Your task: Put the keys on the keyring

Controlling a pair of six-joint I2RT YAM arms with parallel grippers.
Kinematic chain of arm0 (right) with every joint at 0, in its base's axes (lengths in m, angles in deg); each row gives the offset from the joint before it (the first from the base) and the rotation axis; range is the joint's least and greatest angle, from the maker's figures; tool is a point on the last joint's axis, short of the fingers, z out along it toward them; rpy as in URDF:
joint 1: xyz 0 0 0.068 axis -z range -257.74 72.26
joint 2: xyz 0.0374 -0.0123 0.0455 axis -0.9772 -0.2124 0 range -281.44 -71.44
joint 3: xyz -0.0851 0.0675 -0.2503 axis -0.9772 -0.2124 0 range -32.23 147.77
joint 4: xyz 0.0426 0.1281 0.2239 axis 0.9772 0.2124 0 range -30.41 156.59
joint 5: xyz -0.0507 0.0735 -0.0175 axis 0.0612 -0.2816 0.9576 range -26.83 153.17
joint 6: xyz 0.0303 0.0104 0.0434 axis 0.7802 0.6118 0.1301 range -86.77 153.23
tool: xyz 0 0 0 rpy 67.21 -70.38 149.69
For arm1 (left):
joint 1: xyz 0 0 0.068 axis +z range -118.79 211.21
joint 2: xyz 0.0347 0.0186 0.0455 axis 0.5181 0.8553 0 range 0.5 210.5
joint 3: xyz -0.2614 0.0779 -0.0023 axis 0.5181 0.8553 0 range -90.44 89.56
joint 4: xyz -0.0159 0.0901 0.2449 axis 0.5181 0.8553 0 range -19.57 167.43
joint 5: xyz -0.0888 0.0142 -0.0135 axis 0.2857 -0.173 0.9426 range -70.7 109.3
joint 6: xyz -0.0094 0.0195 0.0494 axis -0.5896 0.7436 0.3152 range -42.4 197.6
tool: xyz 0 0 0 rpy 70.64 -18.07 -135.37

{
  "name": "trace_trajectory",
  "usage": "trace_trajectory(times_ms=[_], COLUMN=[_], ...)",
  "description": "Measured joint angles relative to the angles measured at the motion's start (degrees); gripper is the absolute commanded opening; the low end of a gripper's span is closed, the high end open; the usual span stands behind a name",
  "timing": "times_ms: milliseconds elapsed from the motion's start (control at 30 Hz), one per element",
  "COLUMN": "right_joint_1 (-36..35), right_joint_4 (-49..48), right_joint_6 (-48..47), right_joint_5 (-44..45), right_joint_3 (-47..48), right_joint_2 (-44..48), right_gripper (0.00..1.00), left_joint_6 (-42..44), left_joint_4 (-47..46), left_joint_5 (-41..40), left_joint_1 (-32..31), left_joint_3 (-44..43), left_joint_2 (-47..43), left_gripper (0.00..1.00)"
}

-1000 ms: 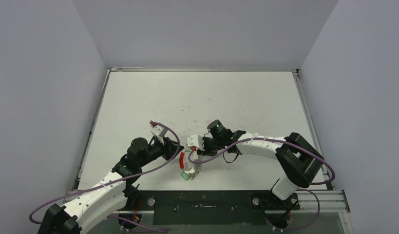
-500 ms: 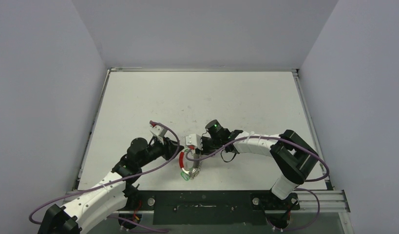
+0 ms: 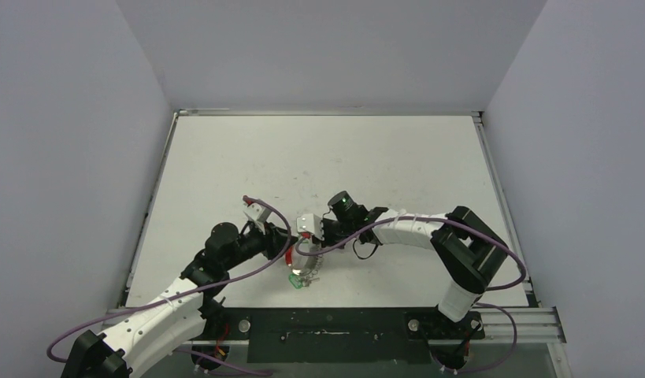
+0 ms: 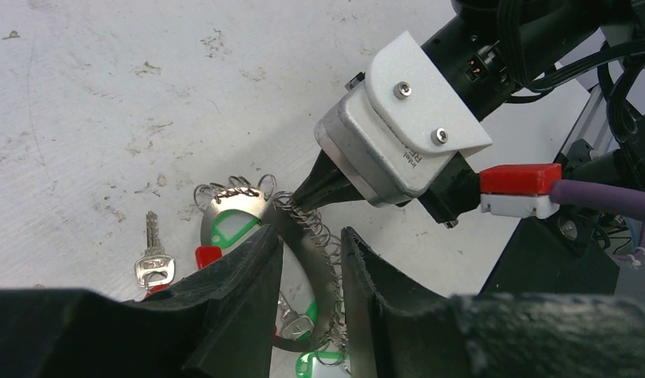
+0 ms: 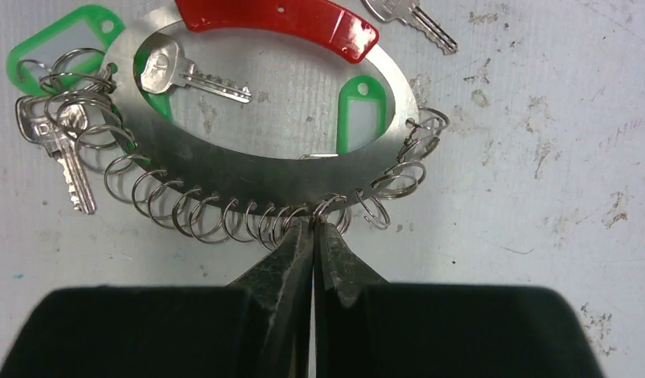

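Sliding left, the right gripper (image 5: 313, 225) clamped shut on a loop (image 5: 328, 207) of the keyring (image 5: 248, 178), flat by the bench's (image 3: 319, 157) near edge, likely to pry it open, while the left gripper (image 4: 309, 236), narrowly parted, hovered above the ring.

Room around the keyring (image 3: 305, 270) is tight: the left claw (image 4: 309, 236) hovers above it from 10 o'clock and the right claw (image 5: 313, 227), tips together, sits against the loop fringe from 12, its arm barring 2 to 3 o'clock. A loose key (image 4: 151, 261) lies just beside the ring. Beyond both wrists the tabletop (image 3: 319, 157) lies bare toward 12; at 6 only a narrow strip remains.
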Motion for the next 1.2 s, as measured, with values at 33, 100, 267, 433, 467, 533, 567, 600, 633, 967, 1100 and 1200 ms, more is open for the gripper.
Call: trace_trajectory(times_ms=[33,100,267,433,467,533,567,600,633,967,1100,1200], right_joint_1=[0.0,0.0,0.0,0.0,0.0,0.0,0.0,0.0,0.0,1.6,2.1,2.3], right_joint_4=[0.2,0.8,3.2,7.4,8.4,9.8,10.4,10.9,11.4,15.8,17.0,17.4], right_joint_6=[0.1,0.2,0.3,0.8,1.0,1.2,1.3,1.4,1.5,1.8,1.8,1.8], right_joint_5=[0.0,0.0,-0.3,-1.9,-2.4,-3.5,-4.2,-4.7,-5.4,-11.7,-13.3,-14.1], right_joint_3=[0.3,0.8,1.4,1.7,2.1,2.6,2.8,2.9,3.0,3.0,3.3,3.4], right_joint_2=[-0.1,-0.1,0.5,3.3,4.0,5.1,5.6,6.2,6.7,9.3,10.0,10.3], right_gripper=[0.0,0.0,0.0,0.0,0.0,0.0,0.0,0.0,0.0,0.0,0.0,0.0], left_joint_6=[0.3,1.2,4.4,8.8,9.7,11.8,12.9,13.9,15.2,29.7,34.6,37.8], left_joint_4=[0.0,0.0,-0.5,-3.1,-4.4,-8.2,-10.4,-12.5,-14.0,-23.6,-24.3,-24.8], left_joint_5=[0.1,0.5,1.9,3.3,3.6,4.4,4.7,5.1,5.6,11.8,14.1,14.9], left_joint_1=[0.0,0.0,0.0,0.0,0.0,0.0,0.0,0.0,0.0,-2.2,-4.8,-7.1], left_joint_3=[0.0,0.0,0.6,2.1,2.7,4.7,6.0,7.3,8.3,9.6,8.3,6.6], left_joint_2=[0.0,0.0,-0.9,-1.7,-1.7,-1.7,-1.7,-1.6,-1.2,8.2,12.7,16.0], left_gripper=[0.32,0.32,0.32,0.32,0.32,0.32,0.32,0.32,0.32,0.31,0.31,0.31])
